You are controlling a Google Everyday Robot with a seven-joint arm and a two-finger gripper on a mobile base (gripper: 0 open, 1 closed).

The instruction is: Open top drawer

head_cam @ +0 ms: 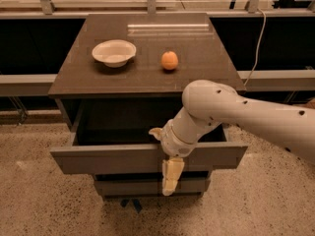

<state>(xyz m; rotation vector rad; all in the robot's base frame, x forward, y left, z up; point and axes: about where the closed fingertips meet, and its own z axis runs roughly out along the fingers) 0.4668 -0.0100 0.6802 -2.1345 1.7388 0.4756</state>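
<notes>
At front lip of top drawer [98, 159], gripper [165, 160] fingers [171, 177] straddle panel, wide open, not clamped on it.

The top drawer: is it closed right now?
No, the top drawer stands pulled out, showing its dark inside, with the gripper at its front panel.

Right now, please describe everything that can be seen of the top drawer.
The top drawer is pulled partly out from under the dark tabletop. Its front is a plain, flat, grey-brown panel with no handle, level, wider than the lower drawers beneath. The material looks like painted board. The box interior lies in shadow; contents cannot be told. The gripper hangs over the middle of the front panel's top edge, touching it.
</notes>
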